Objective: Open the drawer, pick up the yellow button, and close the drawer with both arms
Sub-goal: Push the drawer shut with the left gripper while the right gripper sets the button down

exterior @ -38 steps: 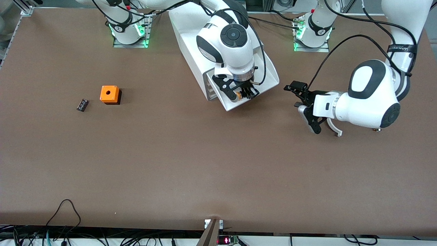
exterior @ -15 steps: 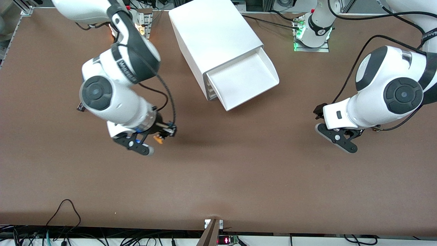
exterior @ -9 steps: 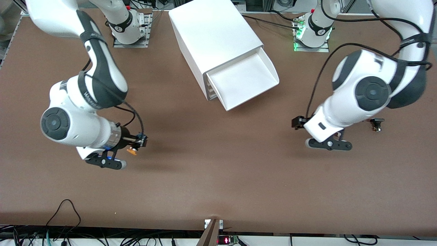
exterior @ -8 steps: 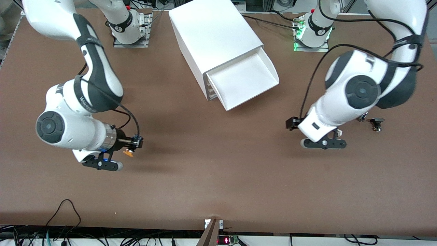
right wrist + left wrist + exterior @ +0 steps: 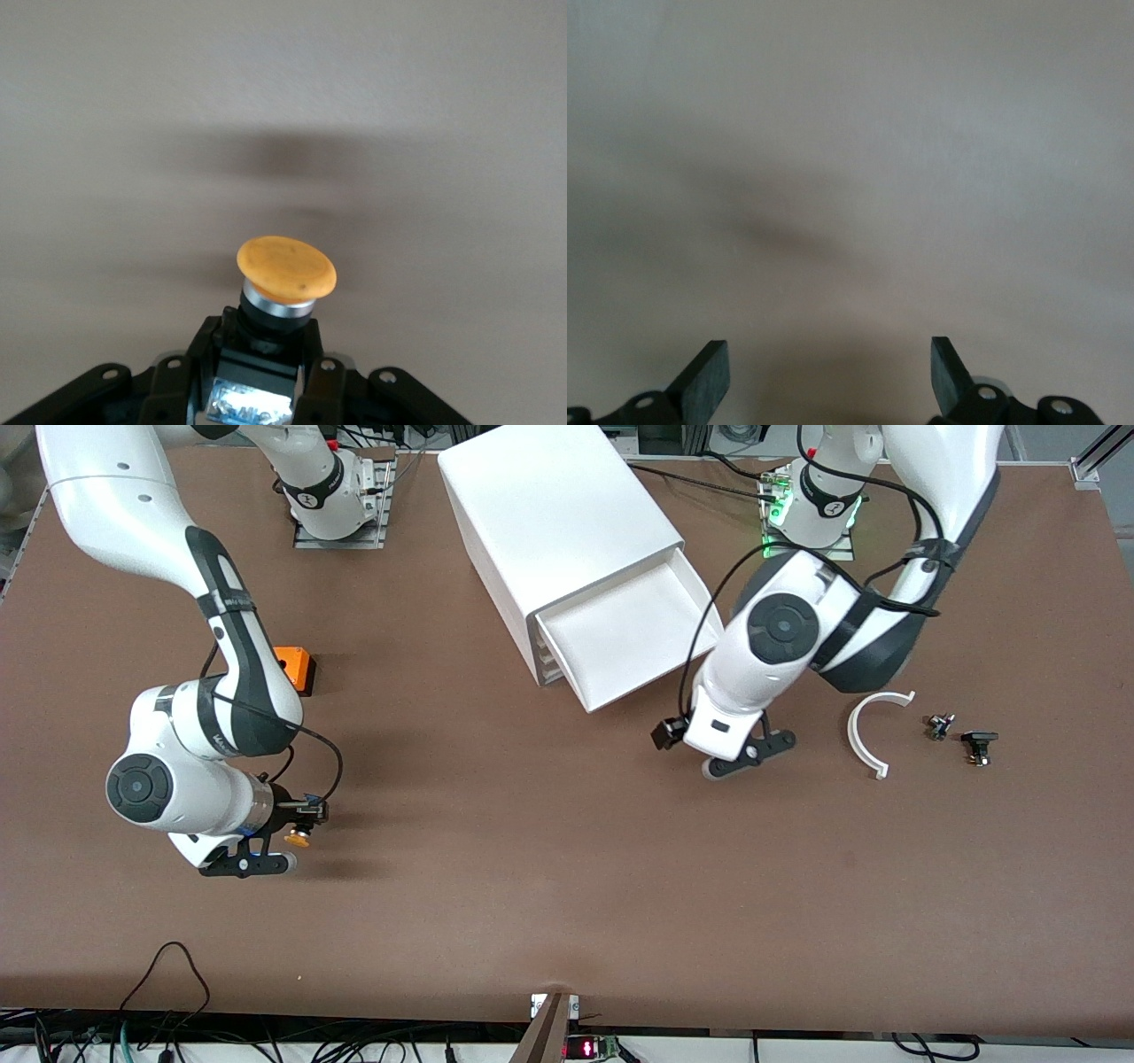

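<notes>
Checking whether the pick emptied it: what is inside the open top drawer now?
The drawer shows only its bare white floor; its back part, under the cabinet top, is hidden. The right gripper holds the button.

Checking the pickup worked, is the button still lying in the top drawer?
No, the drawer shows bare white, and the right gripper holds the button.
</notes>
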Controlling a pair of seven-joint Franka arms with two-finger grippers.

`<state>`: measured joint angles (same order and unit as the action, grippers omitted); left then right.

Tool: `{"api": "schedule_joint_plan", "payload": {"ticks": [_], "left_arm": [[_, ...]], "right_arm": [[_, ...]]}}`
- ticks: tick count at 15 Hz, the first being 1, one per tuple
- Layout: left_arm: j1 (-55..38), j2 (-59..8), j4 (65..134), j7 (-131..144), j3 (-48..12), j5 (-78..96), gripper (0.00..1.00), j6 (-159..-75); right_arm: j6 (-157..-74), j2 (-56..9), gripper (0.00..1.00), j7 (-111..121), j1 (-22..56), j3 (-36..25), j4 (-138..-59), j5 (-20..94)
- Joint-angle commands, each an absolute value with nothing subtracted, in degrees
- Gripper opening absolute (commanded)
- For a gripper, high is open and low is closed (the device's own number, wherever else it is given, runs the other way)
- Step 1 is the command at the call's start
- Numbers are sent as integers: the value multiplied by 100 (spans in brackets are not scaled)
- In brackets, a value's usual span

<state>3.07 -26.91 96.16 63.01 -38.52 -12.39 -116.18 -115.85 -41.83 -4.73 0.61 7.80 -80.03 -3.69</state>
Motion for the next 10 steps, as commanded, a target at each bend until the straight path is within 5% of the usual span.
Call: {"api": "schedule_joint_plan", "payload": {"ticks": [1, 9, 10], "left_arm": [[369, -2259, 10159, 6574, -4042, -1230, 100, -11689], [483, -2259, 10371, 6583, -4728, -968, 100, -11241], [483, -2259, 10380, 6583, -4729, -706, 100, -11224]], "right_arm": [[-11908, -4174, 0, 43, -210, 853, -8314, -466], [-12823, -4517, 0, 844, -650, 853, -8745, -466], [-12823, -4535, 7, 792, -633, 853, -8736, -466]]}}
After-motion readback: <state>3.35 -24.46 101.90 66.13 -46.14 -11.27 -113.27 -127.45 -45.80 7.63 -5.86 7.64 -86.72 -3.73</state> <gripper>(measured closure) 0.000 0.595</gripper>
